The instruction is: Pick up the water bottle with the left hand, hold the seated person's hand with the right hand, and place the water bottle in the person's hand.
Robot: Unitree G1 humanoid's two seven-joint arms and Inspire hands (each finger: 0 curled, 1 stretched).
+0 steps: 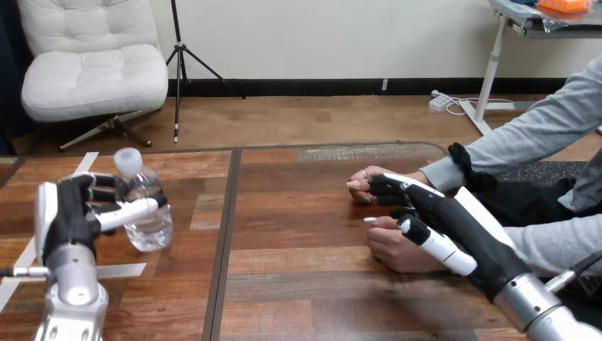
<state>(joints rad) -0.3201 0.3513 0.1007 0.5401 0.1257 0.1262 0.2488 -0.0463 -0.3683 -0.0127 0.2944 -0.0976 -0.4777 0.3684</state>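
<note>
Left hand [67, 217] around water bottle [150, 231]

You were working in what looked like a lab or test room: tape marks [122, 271] on the wooden table [305, 284], with a tripod [179, 64] and an adjustable desk [495, 64] behind it.

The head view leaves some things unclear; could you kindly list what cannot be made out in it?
Head view: the clear plastic water bottle with a white cap is partly covered by the left hand curled round it; whether its base touches the wooden table is unclear.
Head view: the right hand covers part of the person's hands; it is not gripping them.
</note>
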